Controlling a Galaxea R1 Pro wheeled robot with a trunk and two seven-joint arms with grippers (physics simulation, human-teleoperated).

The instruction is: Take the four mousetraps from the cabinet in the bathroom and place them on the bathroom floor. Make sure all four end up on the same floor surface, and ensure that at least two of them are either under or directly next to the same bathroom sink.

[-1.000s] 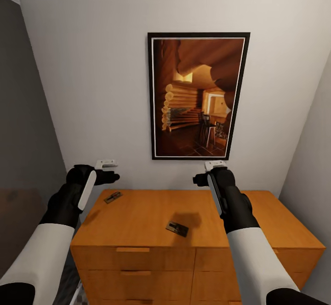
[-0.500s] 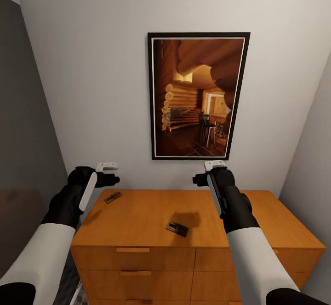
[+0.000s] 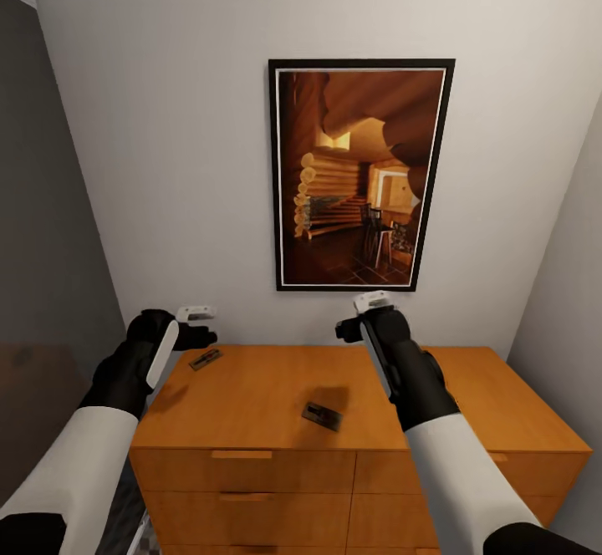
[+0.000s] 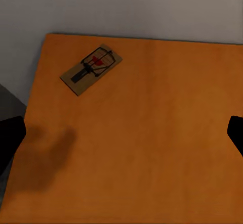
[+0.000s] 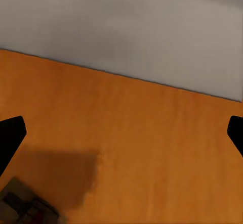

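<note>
- Two mousetraps lie flat on the cabinet (image 3: 276, 396) top: one mousetrap (image 3: 205, 359) near the back left corner, set at a slant to the edges, and a second mousetrap (image 3: 322, 415) near the middle of the top, closer to the front edge
- The left wrist view gives the back-corner trap (image 4: 91, 69) in detail that the head view does not: a tan board with dark wire parts and a small red patch, lying close to the back edge and the left edge
- In the right wrist view only a corner of the second trap (image 5: 28, 206) shows, dim and blurred, though its wire parts can be made out there; it sits beside a dark shadow on the wood
- The left gripper (image 3: 195, 326) hovers above the back left corner of the cabinet top, just beside the corner trap and apart from it; its jaws stand wide with nothing between them, as the dark fingertips (image 4: 11, 138) at the two sides of the left wrist view show
- The right gripper (image 3: 361, 316) hangs above the back edge, near the middle of the top, likewise spread and holding nothing
- The head view alone shows the drawer fronts below the top, the framed picture (image 3: 361, 175) of a log interior on the pale wall (image 3: 167, 162) behind, and grey walls to either side
</note>
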